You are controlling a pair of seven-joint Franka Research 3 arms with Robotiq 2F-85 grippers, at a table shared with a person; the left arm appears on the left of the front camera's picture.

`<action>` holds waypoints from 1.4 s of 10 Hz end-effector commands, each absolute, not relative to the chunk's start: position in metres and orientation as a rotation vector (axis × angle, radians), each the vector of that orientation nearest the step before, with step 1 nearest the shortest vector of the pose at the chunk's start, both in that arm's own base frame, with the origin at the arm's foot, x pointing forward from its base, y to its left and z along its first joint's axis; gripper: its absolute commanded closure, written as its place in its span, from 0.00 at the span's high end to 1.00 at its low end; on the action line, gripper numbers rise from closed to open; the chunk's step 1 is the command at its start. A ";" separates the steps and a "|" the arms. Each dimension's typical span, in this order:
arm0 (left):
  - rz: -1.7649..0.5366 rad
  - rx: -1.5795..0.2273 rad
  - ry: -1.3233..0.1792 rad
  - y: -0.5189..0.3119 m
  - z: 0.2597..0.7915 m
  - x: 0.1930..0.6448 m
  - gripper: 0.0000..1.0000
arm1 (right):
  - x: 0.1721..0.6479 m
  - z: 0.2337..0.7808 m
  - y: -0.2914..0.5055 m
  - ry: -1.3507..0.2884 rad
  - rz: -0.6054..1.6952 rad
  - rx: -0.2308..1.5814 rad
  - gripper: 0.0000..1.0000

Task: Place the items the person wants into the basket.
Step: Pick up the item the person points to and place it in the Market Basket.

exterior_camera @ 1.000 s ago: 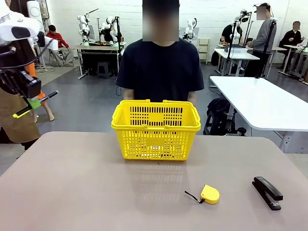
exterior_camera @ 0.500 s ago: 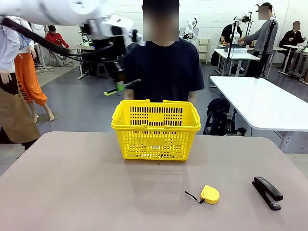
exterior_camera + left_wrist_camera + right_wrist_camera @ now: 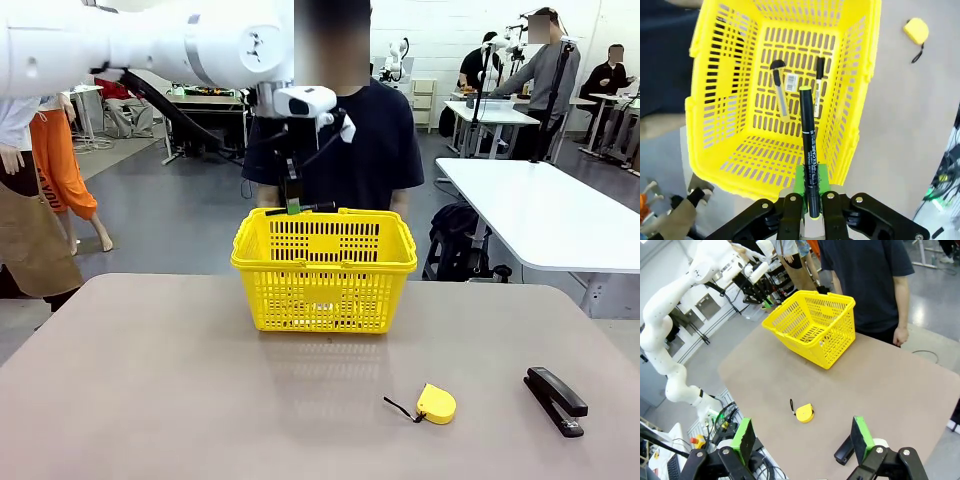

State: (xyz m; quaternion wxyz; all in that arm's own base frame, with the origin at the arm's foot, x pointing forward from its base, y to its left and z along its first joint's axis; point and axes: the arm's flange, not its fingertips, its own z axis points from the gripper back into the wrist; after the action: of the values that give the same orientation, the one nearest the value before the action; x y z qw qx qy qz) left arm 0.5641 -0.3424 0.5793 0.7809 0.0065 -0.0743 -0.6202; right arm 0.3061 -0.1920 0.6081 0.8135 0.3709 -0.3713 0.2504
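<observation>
- The black pen (image 3: 807, 150) is clamped in the left gripper (image 3: 809, 200) above the yellow basket (image 3: 324, 268).
- The white marker (image 3: 817, 85) is seen inside the basket.
- The right gripper (image 3: 802, 440) is held wide apart.

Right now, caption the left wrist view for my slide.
Left end effector holds a black pen above the yellow basket.

A robotics lab: white arms (image 3: 230, 55) stand mounted on workbenches (image 3: 205, 100) along the far wall, long white tables (image 3: 540, 215) fill a grey-floored hall, and people (image 3: 548, 70) work at stations behind a table (image 3: 150, 380) holding a yellow basket (image 3: 324, 270).
</observation>
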 end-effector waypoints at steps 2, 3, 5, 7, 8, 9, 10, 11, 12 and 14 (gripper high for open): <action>-1.403 0.102 -0.102 -0.353 0.560 0.582 0.11 | 0.307 0.609 -0.191 -0.823 0.541 0.814 1.00; -1.405 0.117 -0.091 -0.354 0.554 0.583 0.11 | 0.307 0.609 -0.191 -0.823 0.541 0.814 1.00; -1.389 0.077 -0.096 -0.350 0.543 0.578 0.11 | 0.307 0.609 -0.191 -0.823 0.541 0.814 1.00; -1.389 0.077 -0.096 -0.350 0.543 0.578 0.11 | 0.307 0.609 -0.191 -0.823 0.541 0.814 1.00; -1.389 0.077 -0.096 -0.350 0.543 0.578 0.11 | 0.307 0.609 -0.191 -0.823 0.541 0.814 1.00; -1.389 0.077 -0.096 -0.350 0.543 0.578 0.11 | 0.307 0.609 -0.191 -0.823 0.541 0.814 1.00; -1.392 0.091 -0.093 -0.350 0.540 0.579 0.11 | 0.307 0.609 -0.191 -0.823 0.541 0.814 1.00; -1.429 0.103 -0.131 -0.342 0.528 0.582 0.11 | 0.307 0.609 -0.191 -0.823 0.541 0.814 1.00; -1.497 0.144 -0.191 -0.342 0.515 0.584 0.11 | 0.307 0.609 -0.191 -0.823 0.541 0.814 1.00; -1.543 0.188 -0.255 -0.354 0.490 0.596 0.11 | 0.307 0.609 -0.191 -0.823 0.541 0.814 1.00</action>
State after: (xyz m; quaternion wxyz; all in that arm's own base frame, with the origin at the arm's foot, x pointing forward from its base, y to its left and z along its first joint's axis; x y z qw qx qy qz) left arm 0.5951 -0.3550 0.5054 0.7224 0.0696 -0.0952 -0.6813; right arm 0.3061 -0.1920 0.6080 0.8135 0.3709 -0.3713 0.2503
